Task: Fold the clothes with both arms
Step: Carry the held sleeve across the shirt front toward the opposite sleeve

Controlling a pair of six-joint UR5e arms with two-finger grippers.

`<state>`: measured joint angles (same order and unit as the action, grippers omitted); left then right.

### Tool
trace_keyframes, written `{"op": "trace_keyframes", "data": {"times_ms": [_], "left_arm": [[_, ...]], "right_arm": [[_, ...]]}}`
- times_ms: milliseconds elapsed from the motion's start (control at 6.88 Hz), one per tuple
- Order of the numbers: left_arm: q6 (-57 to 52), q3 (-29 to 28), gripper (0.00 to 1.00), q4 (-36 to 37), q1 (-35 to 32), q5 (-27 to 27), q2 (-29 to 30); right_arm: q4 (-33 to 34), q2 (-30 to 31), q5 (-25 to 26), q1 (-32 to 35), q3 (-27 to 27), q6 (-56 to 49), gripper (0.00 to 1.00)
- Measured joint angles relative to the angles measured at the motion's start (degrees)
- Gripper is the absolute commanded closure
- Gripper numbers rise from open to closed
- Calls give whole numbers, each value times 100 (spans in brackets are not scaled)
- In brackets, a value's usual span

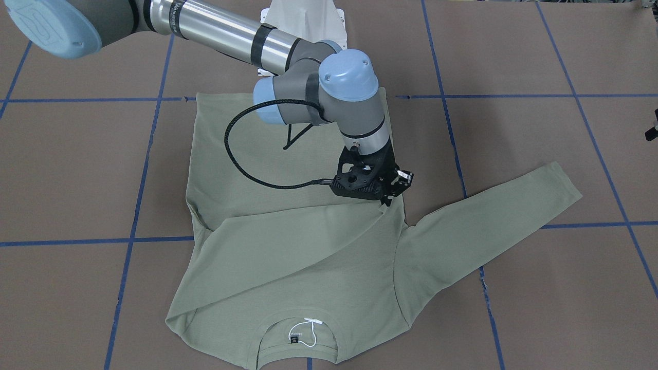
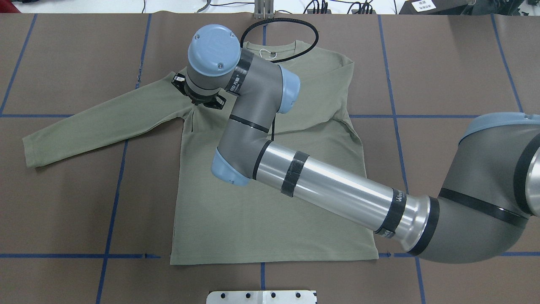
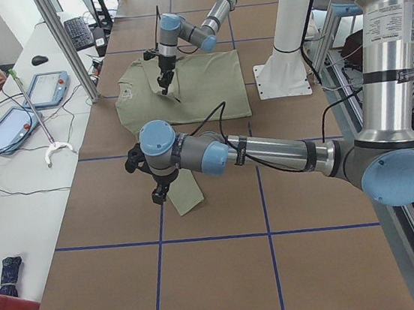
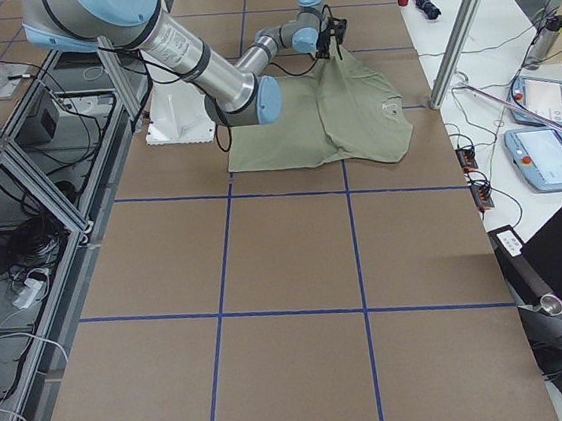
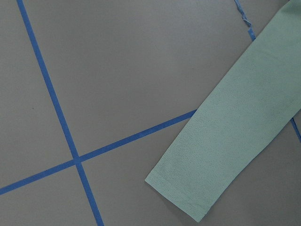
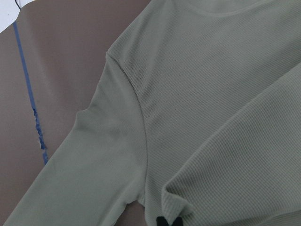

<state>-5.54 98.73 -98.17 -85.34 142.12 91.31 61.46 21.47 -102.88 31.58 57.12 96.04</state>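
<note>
The sage-green shirt lies flat on the brown table, collar and black neck label towards the operators' side. One sleeve is folded diagonally across the body. My right gripper is shut on that sleeve's end and holds it raised near the opposite armpit; the right wrist view shows bunched fabric at the fingertips. The other sleeve lies stretched out flat. My left gripper hovers by that sleeve's cuff; I cannot tell whether it is open or shut.
The white pedestal base stands at the table's near edge behind the shirt's hem. Blue tape lines grid the table. A side table with tablets and a seated person are beyond the collar side.
</note>
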Motion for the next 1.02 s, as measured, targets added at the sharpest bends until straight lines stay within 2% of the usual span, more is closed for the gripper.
{"op": "trace_keyframes", "data": {"times_ms": [291,436,581,727,1018], "left_arm": [[0,3,0,0,2,0,1],[0,2,0,0,5,0,1],[0,3,0,0,8,0,4],[0,5,0,0,8,0,10],[0,-1,0,-18,21,48,32]], "right_arm": [[-82,-213,238,-101,-210,11,100],[-129,-260,349,-112,-267,9,88],[-286,-291,476,-118,-392,6,36],[-479,-365,620,-122,-623,4,34],[-602,-546,749,-126,-946,3,17]]}}
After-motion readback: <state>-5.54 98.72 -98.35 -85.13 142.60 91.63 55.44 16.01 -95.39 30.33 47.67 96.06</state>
